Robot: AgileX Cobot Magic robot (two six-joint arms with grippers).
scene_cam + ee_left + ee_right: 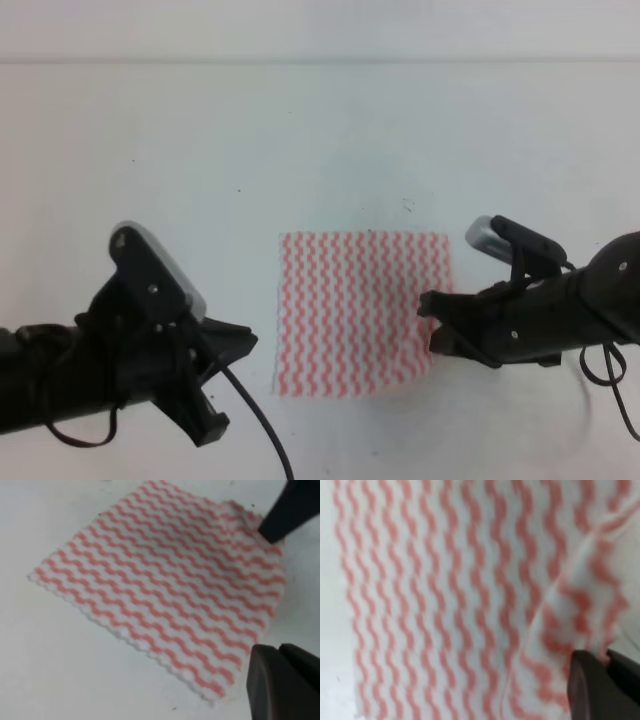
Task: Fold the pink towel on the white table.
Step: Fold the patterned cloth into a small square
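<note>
Pink towel (355, 310) (right edge lifted) in right gripper (432, 322)

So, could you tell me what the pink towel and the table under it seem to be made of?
The pink towel looks like thin, soft non-woven or light woven cloth with a matte finish: it lies nearly flat, and its edge puckers by the right gripper. The white table looks like a hard, smooth, matte laminate or painted board, though the exact material is unclear.

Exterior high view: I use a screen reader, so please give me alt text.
A pink towel lies flat on a white table. The right claw touches its right edge; the left claw sits just off its left edge.
</note>
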